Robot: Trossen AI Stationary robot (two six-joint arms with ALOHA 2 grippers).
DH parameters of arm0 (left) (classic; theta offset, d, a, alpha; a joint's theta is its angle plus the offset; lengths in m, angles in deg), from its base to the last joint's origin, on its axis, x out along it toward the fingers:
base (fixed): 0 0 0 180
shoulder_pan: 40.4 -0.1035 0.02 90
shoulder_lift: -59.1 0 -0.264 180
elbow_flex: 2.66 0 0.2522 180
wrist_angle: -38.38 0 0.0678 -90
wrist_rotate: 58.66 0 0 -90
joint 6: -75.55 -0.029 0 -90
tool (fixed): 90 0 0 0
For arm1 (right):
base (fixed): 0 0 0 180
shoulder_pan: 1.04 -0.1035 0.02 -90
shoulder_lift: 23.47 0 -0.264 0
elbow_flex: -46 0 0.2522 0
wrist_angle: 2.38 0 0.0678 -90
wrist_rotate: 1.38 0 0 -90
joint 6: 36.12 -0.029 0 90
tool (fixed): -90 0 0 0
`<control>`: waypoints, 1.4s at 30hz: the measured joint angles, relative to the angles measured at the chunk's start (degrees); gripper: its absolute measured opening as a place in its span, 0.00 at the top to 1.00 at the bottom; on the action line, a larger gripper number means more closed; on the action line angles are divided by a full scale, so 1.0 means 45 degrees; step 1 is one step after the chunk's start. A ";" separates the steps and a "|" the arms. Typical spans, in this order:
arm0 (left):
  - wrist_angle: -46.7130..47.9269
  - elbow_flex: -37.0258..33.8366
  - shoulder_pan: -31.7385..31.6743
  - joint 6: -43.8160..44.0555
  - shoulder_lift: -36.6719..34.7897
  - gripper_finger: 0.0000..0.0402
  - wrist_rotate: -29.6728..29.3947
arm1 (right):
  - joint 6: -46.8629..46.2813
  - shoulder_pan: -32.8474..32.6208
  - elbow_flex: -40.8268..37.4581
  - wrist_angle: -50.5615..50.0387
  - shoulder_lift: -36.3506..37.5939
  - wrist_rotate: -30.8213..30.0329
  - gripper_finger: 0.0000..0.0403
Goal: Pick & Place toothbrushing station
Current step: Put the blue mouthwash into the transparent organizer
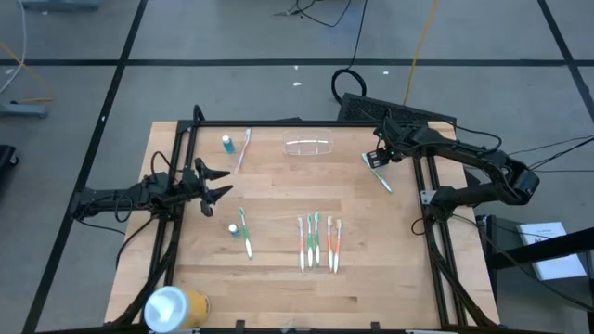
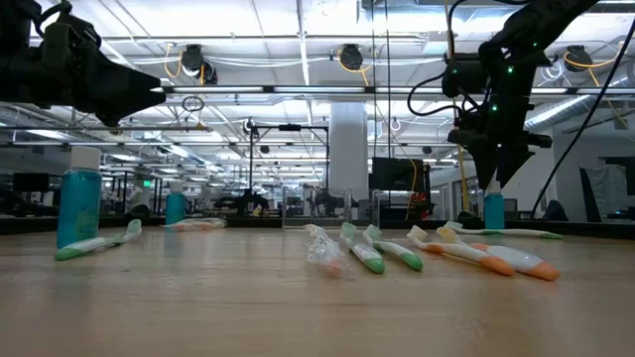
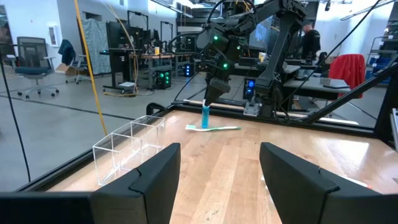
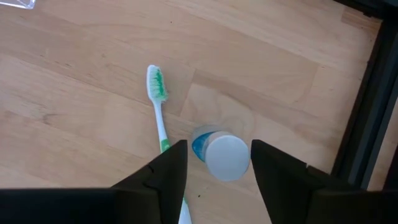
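Observation:
The toothbrushing station, a clear oblong holder [image 1: 309, 146], rests on its base on the table's far middle; it also shows in the left wrist view [image 3: 127, 148]. My left gripper [image 1: 223, 183] is open and empty at the table's left side, its fingers pointing toward the right edge. My right gripper [image 1: 378, 156] is open at the far right. It points down over a small blue tube with a white cap [image 4: 225, 157]. Its fingers stand on either side of the cap and just above it [image 2: 493, 178]. I see no touch.
A green-and-white toothbrush [image 4: 159, 109] lies beside the blue tube. Another blue tube [image 1: 226, 143] and a toothbrush [image 1: 244, 148] are at the far left. A small tube with a green toothbrush [image 1: 247, 232] and several toothbrushes [image 1: 318, 241] lie mid-table. A yellow cylinder [image 1: 176, 306] stands at the near left corner.

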 joint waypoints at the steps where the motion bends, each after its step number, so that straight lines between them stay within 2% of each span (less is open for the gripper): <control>1: 0.0000 -0.0002 -0.0003 0.0004 0.0001 0.43 0.0000 | -0.0005 0.0000 0.0000 0.0000 0.0000 0.0000 0.60; 20: 0.0000 -0.0002 -0.0003 0.0002 -0.0001 0.43 0.0000 | -0.0052 -0.0005 -0.0005 -0.0362 0.0005 -0.0003 0.76; 35: 0.0000 0.0000 -0.0003 0.0000 -0.0003 0.43 0.0000 | 0.0096 -0.0005 -0.0010 -0.0330 0.0005 0.0000 0.74; 42: 0.0000 0.0000 -0.0003 0.0004 -0.0003 0.43 0.0000 | 0.0185 -0.0005 -0.0015 -0.0330 0.0005 0.0029 0.68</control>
